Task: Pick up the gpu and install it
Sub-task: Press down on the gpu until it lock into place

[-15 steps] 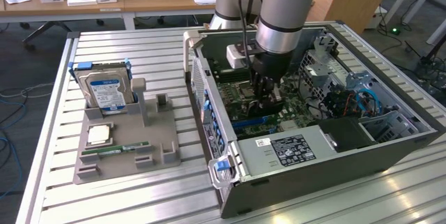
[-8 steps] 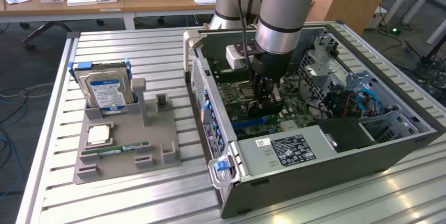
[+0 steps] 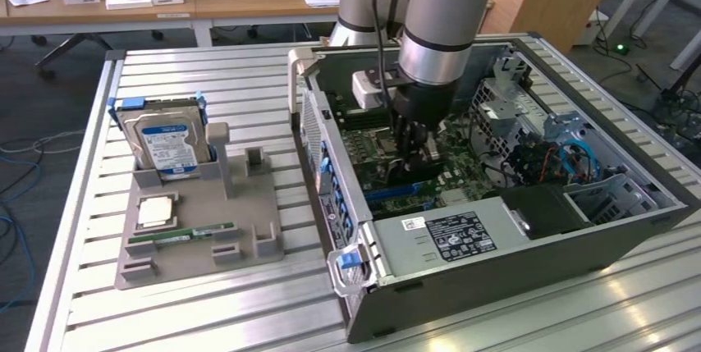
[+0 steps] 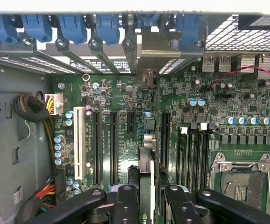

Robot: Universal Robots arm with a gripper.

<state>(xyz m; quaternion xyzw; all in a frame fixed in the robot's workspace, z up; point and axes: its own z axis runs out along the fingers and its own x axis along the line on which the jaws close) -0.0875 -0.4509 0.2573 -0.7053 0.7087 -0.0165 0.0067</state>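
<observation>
My gripper [image 4: 150, 203] reaches down inside the open computer case [image 3: 613, 229], low over the green motherboard [image 4: 219, 116]. Its black fingers [image 4: 125, 200] are shut on the gpu [image 4: 146, 168], a thin dark card seen edge-on between them. The card's pale metal bracket [image 4: 154, 52] sits at the case's rear wall, among the blue slot clips [image 4: 108, 25]. The card runs along the motherboard between two long black expansion slots [image 4: 112, 144]. Whether it is pressed into a slot I cannot tell. In the exterior view my gripper [image 3: 422, 159] hangs over the board's middle.
At the exterior view's left, a grey fixture [image 3: 246, 212] on the slatted table holds a silver hard drive [image 3: 167, 143], a processor chip [image 3: 156, 211] and a green memory stick [image 3: 180, 235]. The power supply [image 3: 460, 237], drive cage [image 3: 619, 192] and cable bundles [image 4: 30, 107] crowd the case.
</observation>
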